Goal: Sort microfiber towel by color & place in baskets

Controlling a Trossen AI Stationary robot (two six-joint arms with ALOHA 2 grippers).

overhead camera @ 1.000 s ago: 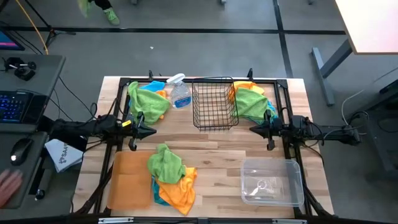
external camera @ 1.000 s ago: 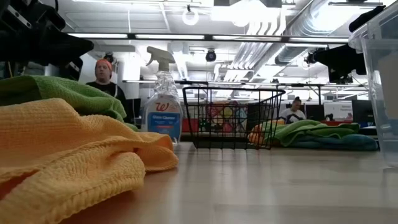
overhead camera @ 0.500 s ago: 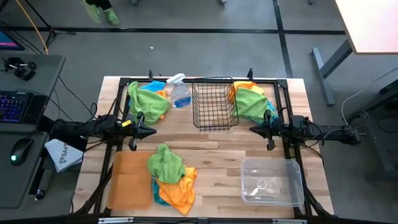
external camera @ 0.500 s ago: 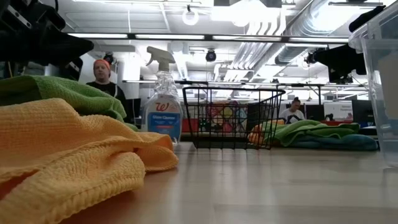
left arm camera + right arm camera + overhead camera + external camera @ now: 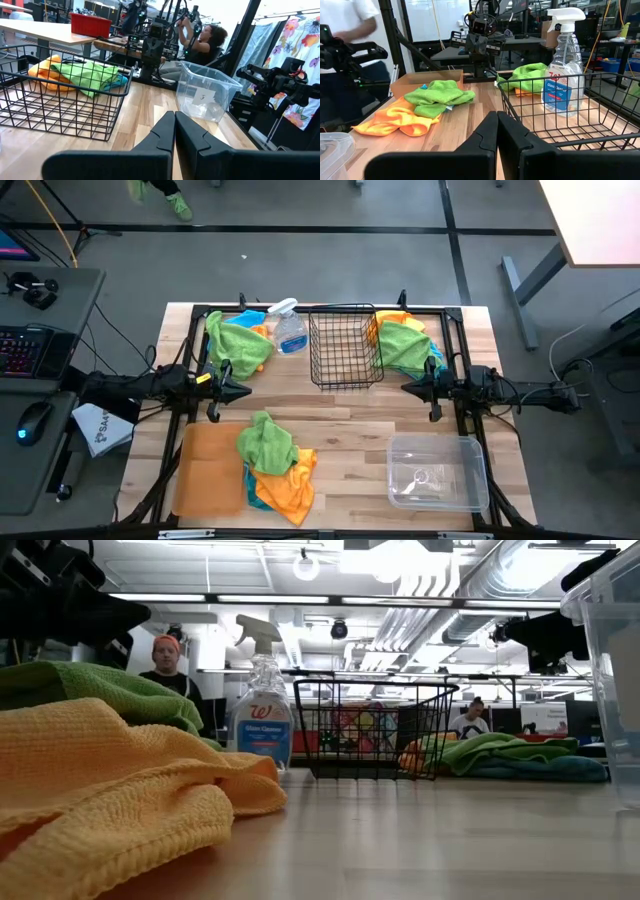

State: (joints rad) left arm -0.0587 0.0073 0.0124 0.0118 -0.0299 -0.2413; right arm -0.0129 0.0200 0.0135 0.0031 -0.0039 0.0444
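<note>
Green, orange, blue cloths all unsorted, nothing has moved

Microfiber towel (image 5: 272,465) piles sit exactly as a second ago: one beside the tray (image 5: 208,470), two flanking the wire basket (image 5: 345,348). Left pincer (image 5: 243,389) and right pincer (image 5: 407,388) both stay pressed together, idle. Sorting hasn't started.

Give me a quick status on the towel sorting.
Left pincer and right pincer shut, empty, parked mid-table. Towels unsorted in three piles; wire basket, clear bin, tray empty. Spray bottle beside basket.

Overhead and table-level cameras share the wire basket (image 5: 346,346).
</note>
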